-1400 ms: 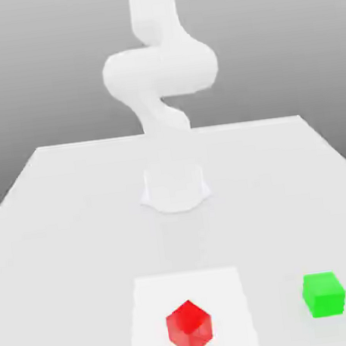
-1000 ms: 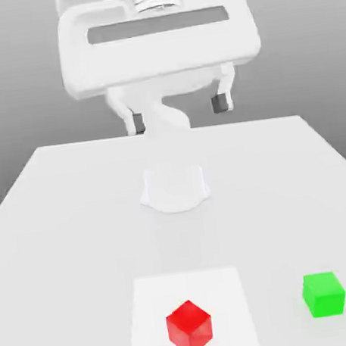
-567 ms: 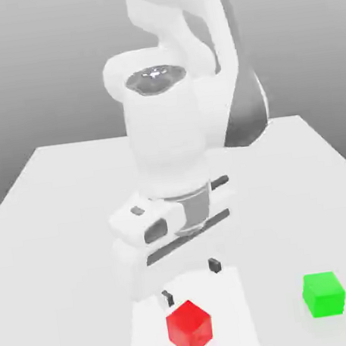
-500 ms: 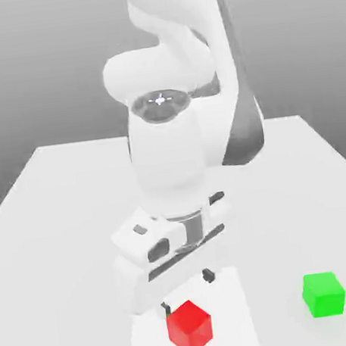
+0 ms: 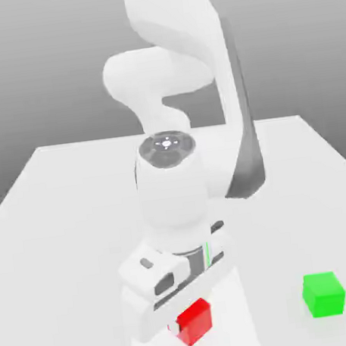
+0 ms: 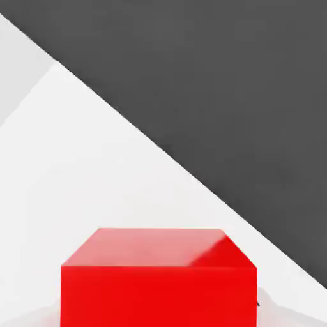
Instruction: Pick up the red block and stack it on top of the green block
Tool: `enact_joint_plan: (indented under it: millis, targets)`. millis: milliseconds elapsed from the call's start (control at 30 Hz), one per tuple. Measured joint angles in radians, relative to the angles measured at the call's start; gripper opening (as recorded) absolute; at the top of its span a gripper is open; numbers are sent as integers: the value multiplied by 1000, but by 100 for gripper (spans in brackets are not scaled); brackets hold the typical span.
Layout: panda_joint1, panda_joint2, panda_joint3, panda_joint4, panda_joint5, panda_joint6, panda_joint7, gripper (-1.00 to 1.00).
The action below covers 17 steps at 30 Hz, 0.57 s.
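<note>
While my white arm point(image 5: 189, 90) bends down from above, its wrist hangs low over the near part of the pale tabletop point(image 5: 52, 221), and that bulk takes up much of the exterior view. Beneath it lies a lighter square patch point(image 5: 233, 329) on the tabletop surface, and my hand sits over that patch.

At the bottom of the hand is my end effector point(image 5: 191, 325), lowered right around the red block point(image 5: 196, 322). The hand's body hides the fingers in the exterior view, so I cannot tell whether they are spread or pressed against the block. In the hand view the red block point(image 6: 159, 281) sits close and square-on, one flat face toward the camera and its top face catching light, resting on the white surface.

Well apart from it, toward the exterior view's right, the green block point(image 5: 324, 294) stands alone on the tabletop, near the front edge, roughly level with the red one and untouched.
</note>
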Motion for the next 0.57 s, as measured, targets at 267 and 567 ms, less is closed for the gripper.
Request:
enact_joint_plan:
  millis: [267, 567]
  targets:
    - [173, -91, 197, 12, -84, -103, -224, -100]
    - [240, 58, 253, 38, -133, 24, -297, 100]
